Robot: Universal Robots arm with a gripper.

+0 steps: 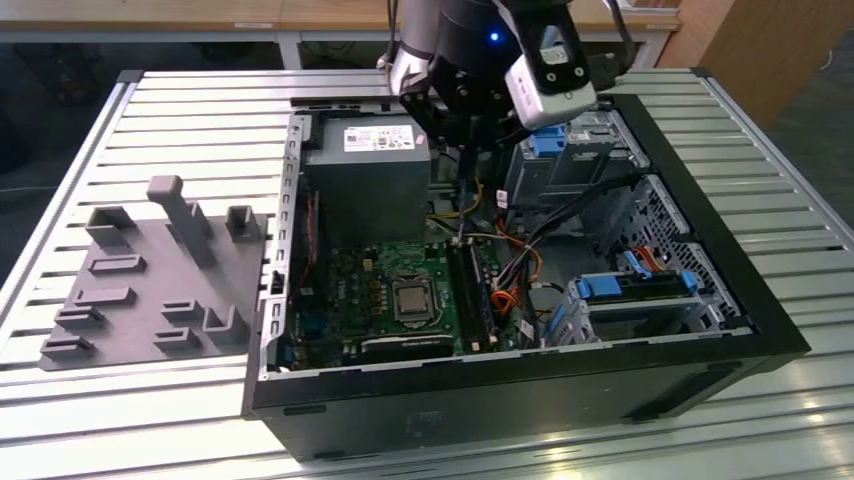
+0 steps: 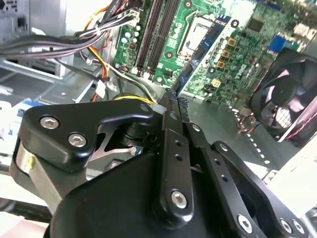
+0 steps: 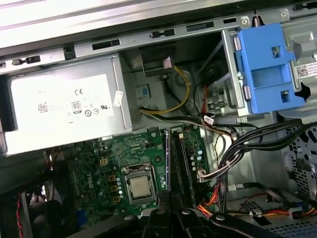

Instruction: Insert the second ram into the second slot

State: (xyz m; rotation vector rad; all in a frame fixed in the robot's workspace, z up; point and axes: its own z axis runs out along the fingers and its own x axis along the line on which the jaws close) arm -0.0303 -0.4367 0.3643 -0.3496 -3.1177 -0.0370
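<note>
One second ram (image 2: 194, 64) (image 3: 167, 158), seen edge-on as a thin blue strip in both wrist views, is clamped between the closed jaws of the gripper (image 2: 173, 99). Its long axis runs straight out from the fingertips toward the green motherboard (image 3: 109, 153), in line with the black memory slots (image 3: 183, 163). It hangs above the board inside the computer case (image 1: 747, 300), beside the processor socket (image 3: 139, 186).

A white label (image 3: 62, 101) bearing print and approval marks sits on the grey power supply (image 3: 64, 140). A small printed sticker (image 3: 306, 71) sits beside the blue drive clip (image 3: 265, 69).
</note>
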